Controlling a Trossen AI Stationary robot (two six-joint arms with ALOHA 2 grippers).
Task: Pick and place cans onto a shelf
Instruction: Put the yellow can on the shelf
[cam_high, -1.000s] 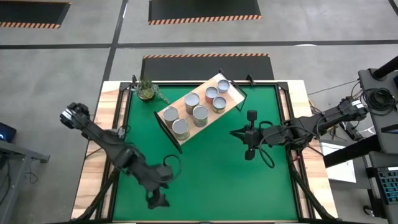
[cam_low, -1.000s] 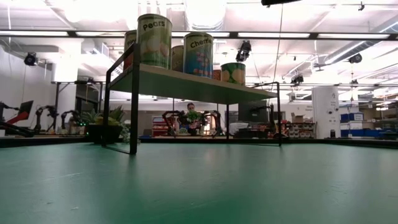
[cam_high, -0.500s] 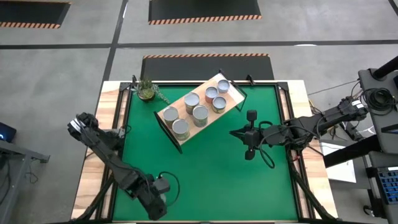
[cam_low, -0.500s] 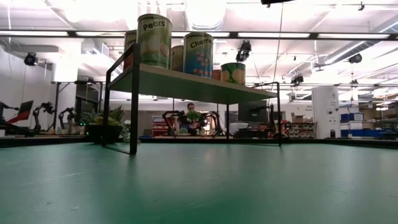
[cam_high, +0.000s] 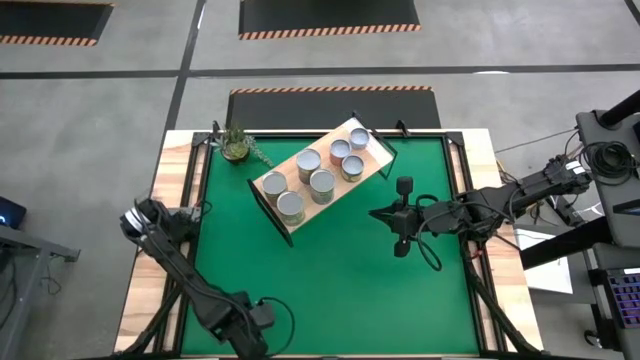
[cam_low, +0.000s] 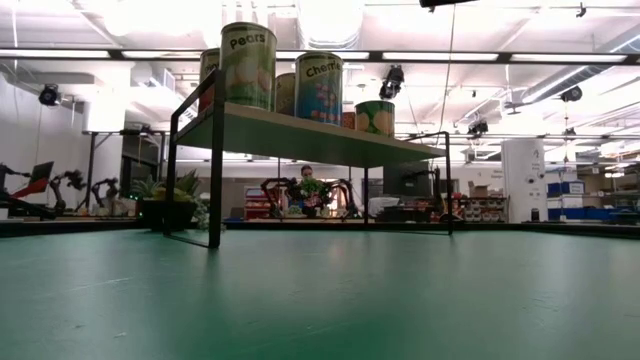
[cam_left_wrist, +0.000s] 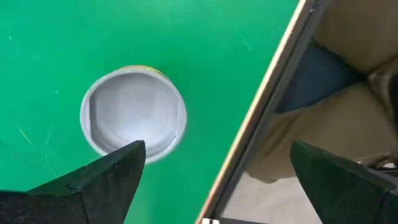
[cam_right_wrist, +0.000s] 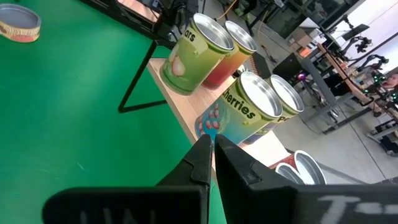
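Left pincer (cam_left_wrist: 211, 180) has withdrawn to the tabletop's (cam_high: 340, 270) near edge, fingers spread wide above a lone can (cam_left_wrist: 134, 119). Right pincer (cam_right_wrist: 210, 154), closed and empty, waits beside the shelf (cam_high: 322, 178) bearing seven cans (cam_high: 321, 181).

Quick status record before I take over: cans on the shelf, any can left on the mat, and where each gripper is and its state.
cans on shelf: seven tops visible on the shelf from above, e.g. one at
loose can: one upright can on the green mat, near the table's edge, seen only in the wrist views
left gripper: above the loose can, open, holding nothing
right gripper: over the mat right of the shelf, shut, empty
plant: small potted plant at the shelf's left end
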